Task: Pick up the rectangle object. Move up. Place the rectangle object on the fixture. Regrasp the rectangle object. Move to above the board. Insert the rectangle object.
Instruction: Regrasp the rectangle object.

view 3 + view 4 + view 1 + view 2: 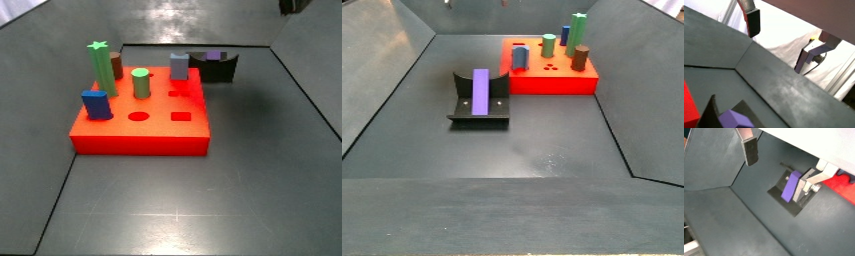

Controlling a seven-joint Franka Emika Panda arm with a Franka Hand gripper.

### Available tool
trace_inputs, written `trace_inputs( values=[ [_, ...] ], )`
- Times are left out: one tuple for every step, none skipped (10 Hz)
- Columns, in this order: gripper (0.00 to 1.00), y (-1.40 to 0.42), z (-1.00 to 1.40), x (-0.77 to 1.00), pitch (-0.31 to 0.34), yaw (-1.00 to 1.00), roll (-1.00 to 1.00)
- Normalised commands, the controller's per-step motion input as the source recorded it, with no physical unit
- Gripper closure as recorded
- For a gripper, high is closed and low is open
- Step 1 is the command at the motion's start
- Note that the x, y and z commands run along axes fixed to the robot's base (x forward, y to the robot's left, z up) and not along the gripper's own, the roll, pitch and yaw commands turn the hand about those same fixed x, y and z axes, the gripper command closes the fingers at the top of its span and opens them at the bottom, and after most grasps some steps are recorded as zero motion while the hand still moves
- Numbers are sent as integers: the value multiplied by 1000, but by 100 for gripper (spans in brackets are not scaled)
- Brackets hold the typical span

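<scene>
Lying on the fixture [480, 108], purple rectangle object [480, 91], dark grey floor, gripper [784, 165] above, jaws released

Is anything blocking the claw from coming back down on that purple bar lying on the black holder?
Nothing visible does. The gripper hangs open above the rectangle object, which lies alone on the fixture, apart from the board.

You see the gripper [781, 160] above the fixture [480, 110], with its silver metal fingers [749, 147] bearing matt dark pads. The rectangle object [480, 90] looks like smooth matt purple plastic on the fixture's matt black. The board [140, 132] is smooth red, and the grey floor [201, 200] has a dull sheen.
</scene>
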Motion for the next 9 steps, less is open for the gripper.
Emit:
trace_inputs(
  values=[
    [0,-28,-9,85,96,124,331],
    [0,-23,-2,68,68,137,213],
    [0,77,-1000,29,107,134,191],
    [0,76,-1000,30,96,136,185],
    [0,66,-1000,44,53,146,156],
    [0,63,-1000,53,26,149,124],
    [0,59,-1000,66,-13,139,92],
    [0,57,-1000,72,-36,132,86],
    [0,50,-1000,81,-72,106,79]
  ],
)
